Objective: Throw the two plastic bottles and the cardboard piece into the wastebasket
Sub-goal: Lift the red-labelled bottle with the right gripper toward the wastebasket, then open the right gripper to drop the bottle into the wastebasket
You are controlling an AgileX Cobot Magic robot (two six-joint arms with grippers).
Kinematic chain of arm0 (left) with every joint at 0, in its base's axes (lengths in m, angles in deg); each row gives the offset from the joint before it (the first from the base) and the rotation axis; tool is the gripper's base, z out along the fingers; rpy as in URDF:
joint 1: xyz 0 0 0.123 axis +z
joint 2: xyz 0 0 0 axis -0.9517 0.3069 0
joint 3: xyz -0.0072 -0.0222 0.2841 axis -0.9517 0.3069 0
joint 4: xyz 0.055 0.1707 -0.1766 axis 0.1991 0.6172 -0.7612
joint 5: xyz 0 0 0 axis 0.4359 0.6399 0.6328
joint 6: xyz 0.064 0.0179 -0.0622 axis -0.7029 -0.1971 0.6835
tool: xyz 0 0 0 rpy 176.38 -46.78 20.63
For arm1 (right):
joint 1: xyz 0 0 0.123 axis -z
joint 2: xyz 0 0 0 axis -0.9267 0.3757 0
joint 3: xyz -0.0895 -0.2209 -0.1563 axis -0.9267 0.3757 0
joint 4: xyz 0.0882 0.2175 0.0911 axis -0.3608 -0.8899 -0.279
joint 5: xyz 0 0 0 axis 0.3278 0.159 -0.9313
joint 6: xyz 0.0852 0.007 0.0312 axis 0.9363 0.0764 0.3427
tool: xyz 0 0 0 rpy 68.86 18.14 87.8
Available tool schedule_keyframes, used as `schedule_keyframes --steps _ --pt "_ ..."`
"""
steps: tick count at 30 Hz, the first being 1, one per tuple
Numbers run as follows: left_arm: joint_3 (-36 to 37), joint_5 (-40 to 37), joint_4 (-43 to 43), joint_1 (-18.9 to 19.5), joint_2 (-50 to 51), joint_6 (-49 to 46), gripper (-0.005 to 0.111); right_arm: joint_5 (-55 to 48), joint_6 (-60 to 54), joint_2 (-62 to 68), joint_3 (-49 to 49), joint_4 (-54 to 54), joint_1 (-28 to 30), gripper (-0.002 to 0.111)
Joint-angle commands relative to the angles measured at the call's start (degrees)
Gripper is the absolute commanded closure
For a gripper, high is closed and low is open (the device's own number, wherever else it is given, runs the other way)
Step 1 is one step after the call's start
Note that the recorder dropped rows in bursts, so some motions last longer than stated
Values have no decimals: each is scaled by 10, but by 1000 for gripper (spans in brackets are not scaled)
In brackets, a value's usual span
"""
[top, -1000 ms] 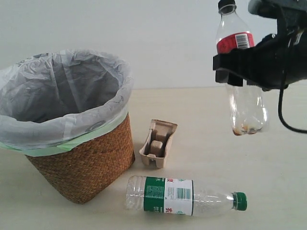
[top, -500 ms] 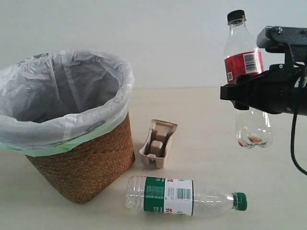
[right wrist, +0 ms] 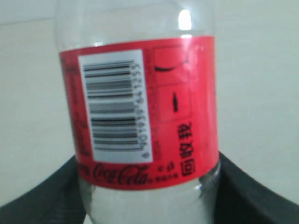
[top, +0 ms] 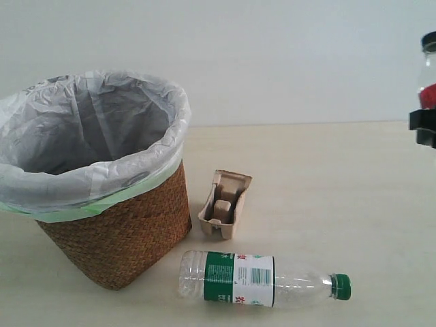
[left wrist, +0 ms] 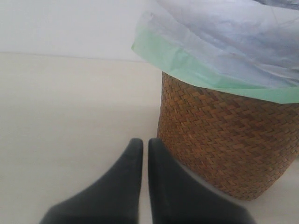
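The wicker wastebasket (top: pixel 122 231) with its white liner stands at the left. Right of it lies the beige cardboard piece (top: pixel 225 204), and the green-capped bottle (top: pixel 262 278) rests on its side near the front edge. At the far right edge, only a sliver of the black-capped red-label bottle (top: pixel 429 68) shows, held upright in the air by my right gripper (top: pixel 424 127). That red-label bottle (right wrist: pixel 140 116) fills the right wrist view, with the black fingers (right wrist: pixel 243 191) pressed on both its sides. My left gripper (left wrist: pixel 141 147) is shut and empty, held up above the table, facing the wastebasket (left wrist: pixel 229 140).
The pale tabletop (top: pixel 327 184) stretches between the cardboard piece and the right edge. A plain white wall stands behind.
My right gripper has carried the red-label bottle to the right, away from the wastebasket, until it is almost out of the exterior view. Nothing else moved.
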Motion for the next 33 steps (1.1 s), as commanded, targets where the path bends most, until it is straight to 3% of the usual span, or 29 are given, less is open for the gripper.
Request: schedule_keyframes --steps 1,5,8,12,14,16,17,18,22,28,33 --pt "2 1 2 0 -2 4 103 -25 -1 -6 -3 6 45 108" --pt "2 1 2 0 -2 4 103 3 -10 14 -3 -40 -9 108" --pt "2 1 2 0 -2 4 103 20 -37 40 -40 -95 -113 108" --pt "2 1 2 0 -2 4 103 -37 -52 76 -238 -145 -291 105" --pt "2 1 2 0 -2 4 103 -78 -49 97 -361 -160 -346 87" --pt "2 1 2 0 -2 4 103 -131 -12 122 -461 -160 -372 52" --pt "2 1 2 0 -2 4 103 -163 18 139 -509 -155 -378 36" --pt "2 1 2 0 -2 4 103 -190 51 152 -540 -143 -379 30" --pt "2 1 2 0 -2 4 103 -270 104 196 -616 -88 -379 31" --pt "2 1 2 0 -2 4 103 -289 143 193 -614 27 -377 31" --pt "2 1 2 0 -2 4 103 -385 151 173 -614 113 -347 31"
